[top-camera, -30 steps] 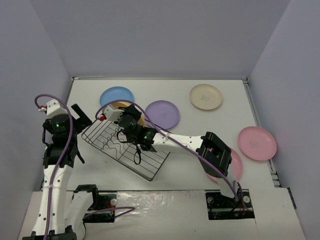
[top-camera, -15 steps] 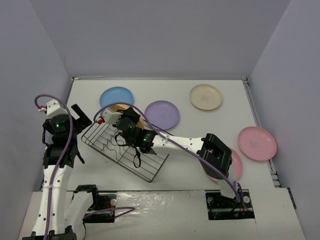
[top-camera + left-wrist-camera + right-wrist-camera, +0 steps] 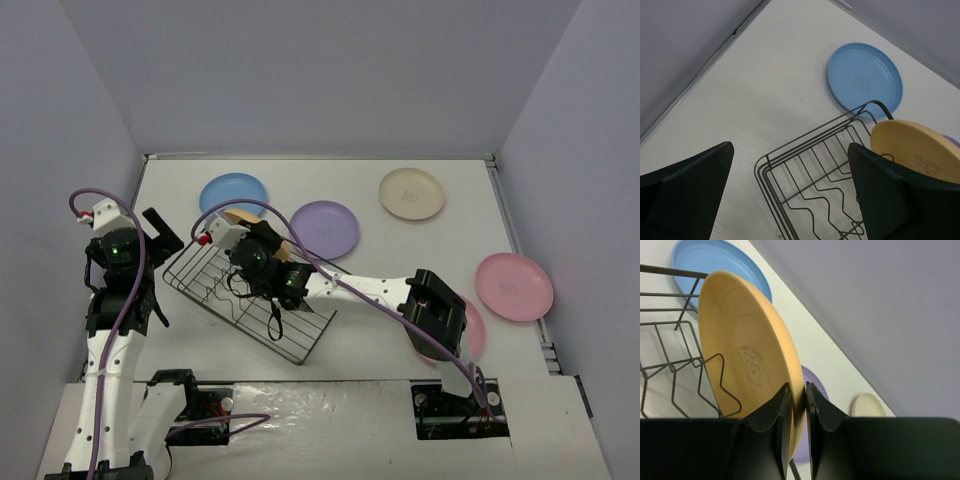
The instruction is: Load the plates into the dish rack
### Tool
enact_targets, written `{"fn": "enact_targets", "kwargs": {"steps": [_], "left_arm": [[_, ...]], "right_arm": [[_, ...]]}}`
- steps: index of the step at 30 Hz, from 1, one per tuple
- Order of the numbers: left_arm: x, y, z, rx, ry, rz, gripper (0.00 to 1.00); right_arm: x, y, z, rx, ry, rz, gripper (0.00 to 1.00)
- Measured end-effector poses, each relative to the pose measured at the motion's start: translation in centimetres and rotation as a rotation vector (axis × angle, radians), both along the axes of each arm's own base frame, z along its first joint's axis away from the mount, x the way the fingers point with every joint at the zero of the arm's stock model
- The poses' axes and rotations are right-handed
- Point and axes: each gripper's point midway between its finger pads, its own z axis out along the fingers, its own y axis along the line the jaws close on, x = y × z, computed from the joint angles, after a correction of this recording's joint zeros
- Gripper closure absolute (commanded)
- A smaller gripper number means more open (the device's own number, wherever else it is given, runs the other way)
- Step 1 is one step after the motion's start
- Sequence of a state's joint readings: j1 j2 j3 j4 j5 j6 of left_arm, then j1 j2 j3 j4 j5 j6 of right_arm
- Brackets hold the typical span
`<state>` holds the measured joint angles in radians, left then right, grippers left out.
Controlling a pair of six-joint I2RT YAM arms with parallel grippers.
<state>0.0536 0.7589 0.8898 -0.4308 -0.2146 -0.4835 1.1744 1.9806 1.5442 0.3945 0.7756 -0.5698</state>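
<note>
Bench (image 3: 450, 250) ends close by at the dish rack's (image 3: 205, 275) 6 o'clock. Blue plate (image 3: 232, 192) lies near at 12, purple plate (image 3: 325, 228) at 2. Yellow-orange plate (image 3: 740, 350) has sunk on edge into the rack's far end, likely seated. Right end effector (image 3: 797, 390) pinches its rim; left end effector (image 3: 790, 150) hangs released at 9 o'clock.

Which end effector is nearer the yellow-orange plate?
Right. The right end effector grips the yellow-orange plate by its rim over the dish rack; the left end effector hangs open off the rack's left end.
</note>
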Motion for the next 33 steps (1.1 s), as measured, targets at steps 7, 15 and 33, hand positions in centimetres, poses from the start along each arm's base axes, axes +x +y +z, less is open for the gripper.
{"fn": "enact_targets", "kwargs": {"steps": [7,15,33], "left_arm": [[0.0,0.0,0.0,-0.001,0.0,-0.001,0.03],[0.0,-0.1,0.0,-0.003,-0.002,-0.007,0.03],[-0.1,-0.1,0.2,-0.003,-0.009,-0.006,0.03]], "right_arm": [[-0.7,-1.5,-0.6,0.05,0.021,-0.039,1.0],[-0.6,-1.8,-0.6,0.076,0.021,-0.047,1.0],[-2.7,-4.6,-3.3,0.24,0.056,-0.125,1.0]]}}
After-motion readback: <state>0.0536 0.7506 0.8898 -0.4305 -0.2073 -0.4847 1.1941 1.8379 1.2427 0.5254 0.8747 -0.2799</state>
